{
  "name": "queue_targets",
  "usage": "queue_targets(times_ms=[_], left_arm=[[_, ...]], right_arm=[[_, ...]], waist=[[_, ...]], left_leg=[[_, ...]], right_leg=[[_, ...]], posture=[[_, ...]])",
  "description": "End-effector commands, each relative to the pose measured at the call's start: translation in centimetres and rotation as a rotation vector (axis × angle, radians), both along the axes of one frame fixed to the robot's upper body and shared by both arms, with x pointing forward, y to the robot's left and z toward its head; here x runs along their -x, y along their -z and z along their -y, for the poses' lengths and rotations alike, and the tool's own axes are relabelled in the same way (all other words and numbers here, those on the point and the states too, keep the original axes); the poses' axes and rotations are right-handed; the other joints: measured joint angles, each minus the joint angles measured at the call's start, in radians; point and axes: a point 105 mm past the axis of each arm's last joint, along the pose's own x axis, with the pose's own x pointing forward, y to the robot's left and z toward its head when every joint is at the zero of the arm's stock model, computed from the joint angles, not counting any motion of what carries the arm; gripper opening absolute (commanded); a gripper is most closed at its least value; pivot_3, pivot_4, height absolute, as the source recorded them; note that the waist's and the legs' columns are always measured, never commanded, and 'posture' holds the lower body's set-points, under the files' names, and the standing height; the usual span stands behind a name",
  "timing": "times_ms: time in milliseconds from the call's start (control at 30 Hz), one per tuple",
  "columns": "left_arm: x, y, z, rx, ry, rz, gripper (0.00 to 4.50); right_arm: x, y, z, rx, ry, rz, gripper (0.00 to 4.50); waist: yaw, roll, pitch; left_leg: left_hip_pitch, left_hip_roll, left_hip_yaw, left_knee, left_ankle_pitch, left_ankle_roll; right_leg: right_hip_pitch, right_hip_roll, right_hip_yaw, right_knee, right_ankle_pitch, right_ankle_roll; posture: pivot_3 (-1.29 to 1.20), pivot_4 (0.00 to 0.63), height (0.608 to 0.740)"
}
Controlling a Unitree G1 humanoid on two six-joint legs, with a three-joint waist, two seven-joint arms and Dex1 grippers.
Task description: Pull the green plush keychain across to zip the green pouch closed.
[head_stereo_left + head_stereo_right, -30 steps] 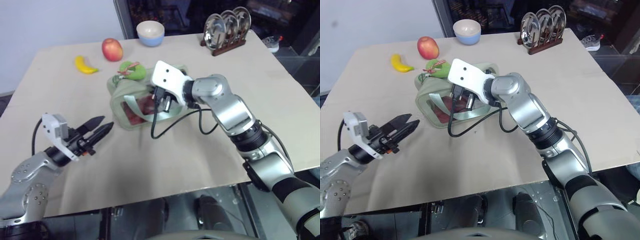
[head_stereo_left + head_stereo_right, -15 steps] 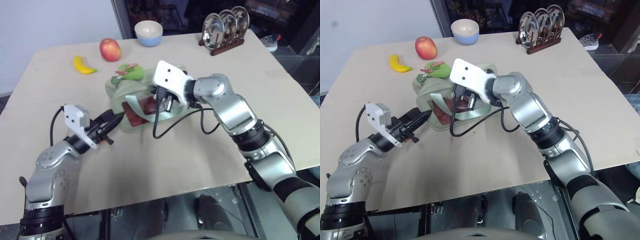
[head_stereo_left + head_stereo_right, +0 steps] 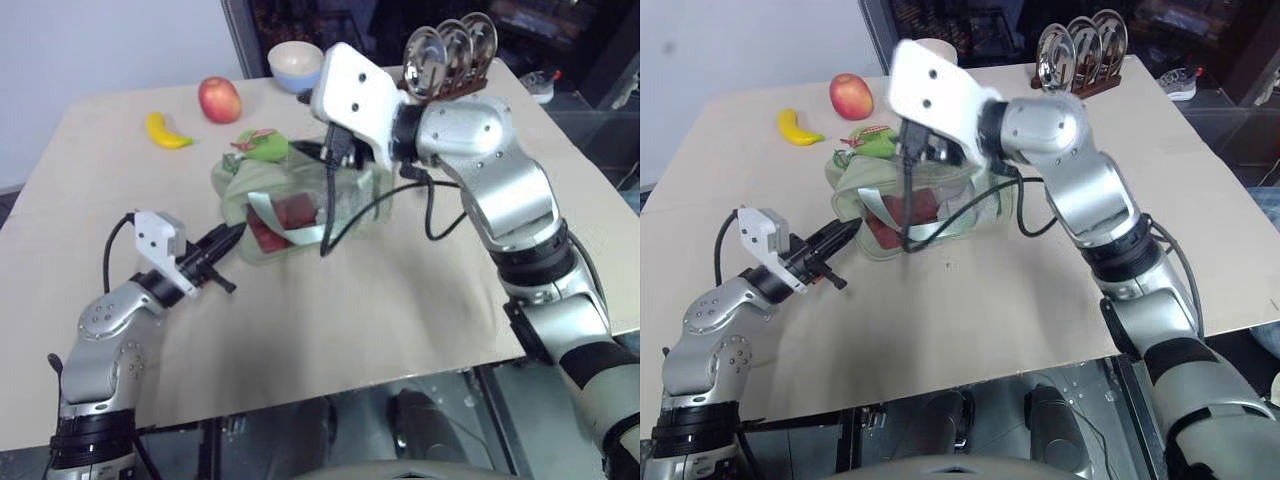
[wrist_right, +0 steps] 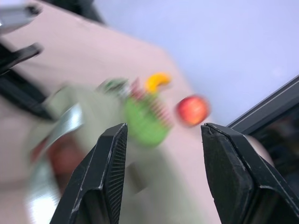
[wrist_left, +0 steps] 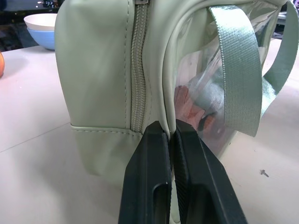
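No legible writing on green pouch (image 5: 103,70); right gripper's (image 4: 161,172) view blurred.

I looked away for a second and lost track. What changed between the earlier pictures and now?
The left gripper moved in and shut on the green pouch at its corner seam. The right gripper let go, opened and lifted off the pouch. The green plush keychain, banana and apple stayed put.

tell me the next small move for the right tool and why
Probably lower the open right tool onto the green plush keychain and close on it: it hangs empty above the green pouch, whose near corner the shut left tool pinches.
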Motion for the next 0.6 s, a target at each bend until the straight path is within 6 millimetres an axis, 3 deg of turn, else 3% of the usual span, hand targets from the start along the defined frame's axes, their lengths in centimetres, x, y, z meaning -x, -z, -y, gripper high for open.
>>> queue_targets(times_ms=[33,400,600], left_arm=[[0.0,-0.7,0.2,-0.005,0.007,0.047,0.00],[0.4,-1.0,0.5,-0.028,0.015,0.072,0.00],[0.4,-1.0,0.7,-0.028,0.015,0.079,0.00]], right_arm=[[-0.6,0.7,-1.7,0.063,-0.011,0.092,2.52],[-2.3,2.4,-3.9,0.192,-0.010,0.201,2.52],[-2.3,2.9,-5.4,0.206,-0.051,0.205,2.52]], waist=[[0.000,0.000,0.000],[0.000,0.000,0.000],[-0.001,0.000,0.000]], left_leg=[[0.000,0.000,0.000,0.000,0.000,0.000],[0.000,0.000,0.000,0.000,0.000,-0.001],[0.000,0.000,0.000,0.000,0.001,-0.001]], right_leg=[[0.000,0.000,0.000,0.000,0.000,0.000],[0.000,0.000,0.000,0.000,0.000,0.000],[0.000,0.000,0.000,0.000,0.000,0.000]], posture=[[0.00,0.150,0.740],[0.00,0.150,0.740],[0.00,0.150,0.740]])
